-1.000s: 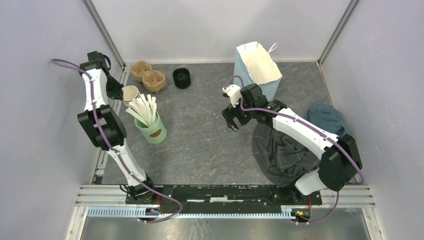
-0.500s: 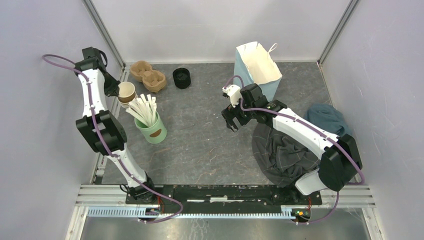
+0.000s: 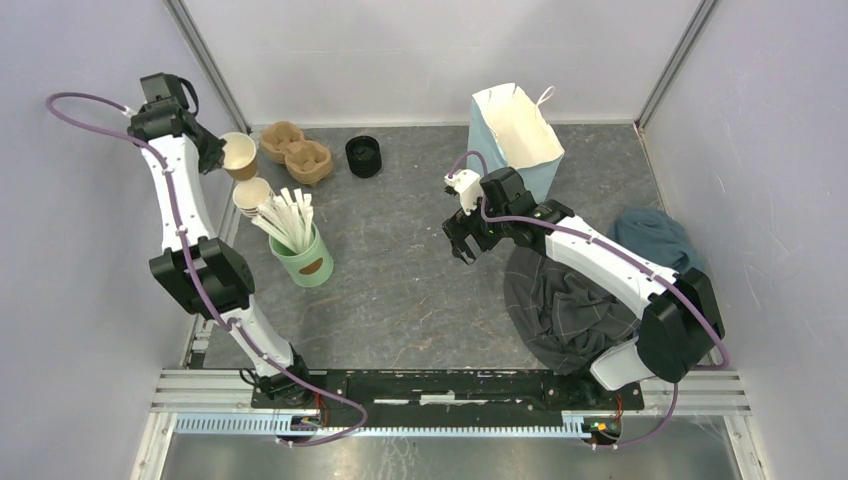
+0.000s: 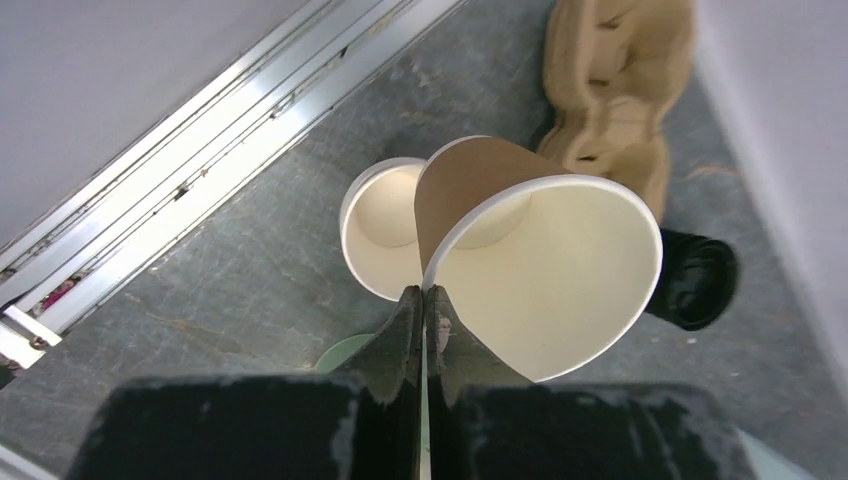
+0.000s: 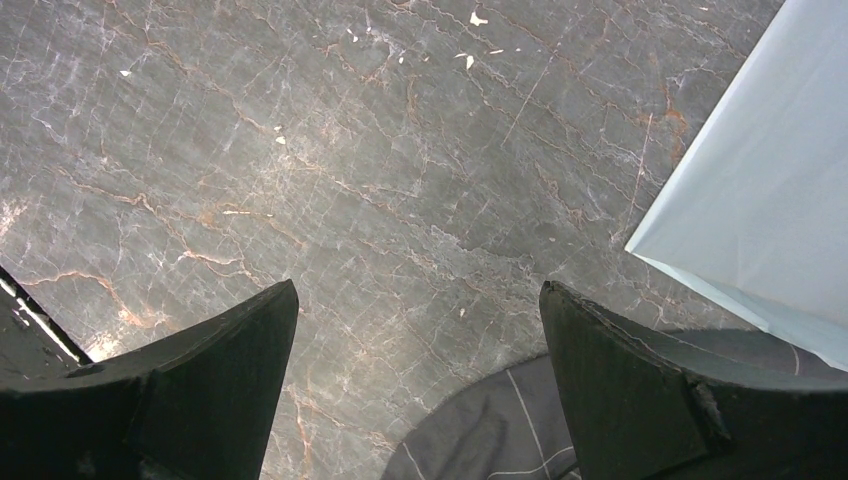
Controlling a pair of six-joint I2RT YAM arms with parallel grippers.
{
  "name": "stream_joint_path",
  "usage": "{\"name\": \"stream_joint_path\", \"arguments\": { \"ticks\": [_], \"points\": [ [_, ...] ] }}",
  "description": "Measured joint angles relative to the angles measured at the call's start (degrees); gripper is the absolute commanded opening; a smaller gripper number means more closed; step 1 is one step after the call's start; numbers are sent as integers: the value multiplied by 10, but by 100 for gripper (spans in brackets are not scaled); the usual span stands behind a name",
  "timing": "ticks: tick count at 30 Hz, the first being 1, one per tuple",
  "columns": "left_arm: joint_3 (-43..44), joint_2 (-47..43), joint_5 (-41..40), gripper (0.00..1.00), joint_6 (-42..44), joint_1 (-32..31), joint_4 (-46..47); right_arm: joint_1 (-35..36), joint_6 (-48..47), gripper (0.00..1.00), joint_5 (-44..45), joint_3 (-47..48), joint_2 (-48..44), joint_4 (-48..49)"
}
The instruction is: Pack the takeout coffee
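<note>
Grey bench (image 3: 420, 290) below, the left hand (image 4: 425, 300) pinches a paper cup (image 4: 560, 270) by its rim, raised near a second cup (image 4: 380, 225), while the right hand (image 5: 415, 305) hangs wide open, empty.

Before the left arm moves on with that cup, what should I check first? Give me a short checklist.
1. Left gripper shut on the cup at its rim: ok.
2. Cup lifted clear of the second cup: ok, they sit apart in the top view.
3. Lid on the cup: not ok, its top is open; the lids are stacked beside the carrier.
4. Carrier wells free: ok.
5. Right gripper open and holding nothing: ok.
6. Bag upright with its mouth open: ok.
</note>
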Motion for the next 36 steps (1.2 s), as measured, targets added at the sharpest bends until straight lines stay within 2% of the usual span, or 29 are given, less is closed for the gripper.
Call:
{"name": "stream_joint_path", "arguments": {
  "ticks": [7,10,12,17,26,30,36],
  "points": [
    [46,-65,24,2,-37,-1,-2,0,0,98,2,0,0,0],
    [45,-95,44,2,-43,-26,6,0,0,98,13,0,-2,-1],
    [38,-108,46,2,-43,-75,21,0,-1,98,28,0,-7,-2],
    [-30,-119,48,2,-43,-262,75,-4,-3,98,82,0,-52,-12],
    [-211,-117,24,2,-42,-540,134,-11,4,98,189,-19,-242,-34],
    [-302,-117,38,2,-42,-607,175,-11,18,98,216,-33,-296,-40],
    [-388,-117,46,2,-42,-626,194,-11,47,98,227,-48,-309,-63]
  ]
}}
